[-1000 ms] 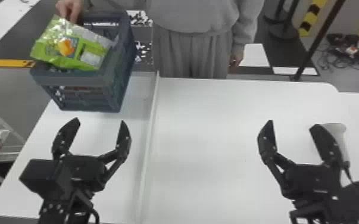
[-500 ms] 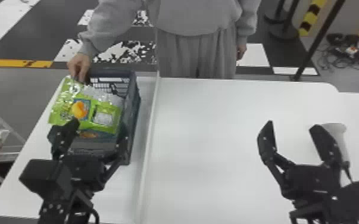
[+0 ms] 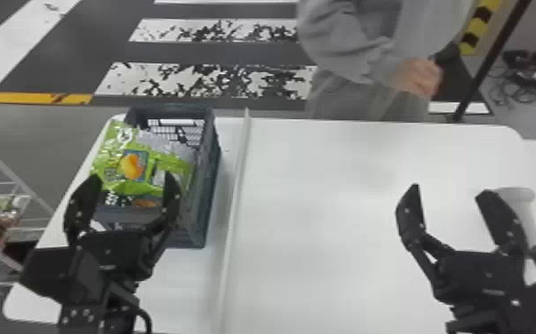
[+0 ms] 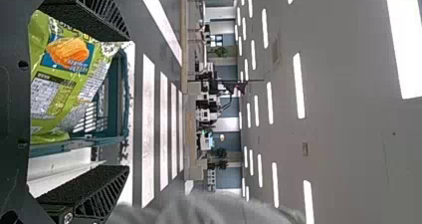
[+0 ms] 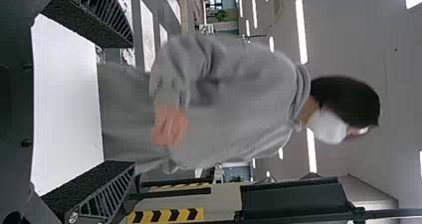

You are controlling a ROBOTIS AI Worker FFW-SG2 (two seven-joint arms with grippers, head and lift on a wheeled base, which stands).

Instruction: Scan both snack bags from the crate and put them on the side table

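Well, from where I'm standing, the dark crate point(image 3: 206, 177) sits on the white bench point(image 3: 324, 222) at the left of the frame, with a green snack bag point(image 3: 133, 166) lying face up in its top, orange picture showing. Below that bag's lower edge there's a dark strip with some orange on it, and I can't tell whether it's the second one. The left claw point(image 3: 132, 176) is open at lower left, its fingers overlapping the crate's near part in view. Over at lower right, the right claw point(image 3: 450, 190) hangs above the bench, fingers apart too
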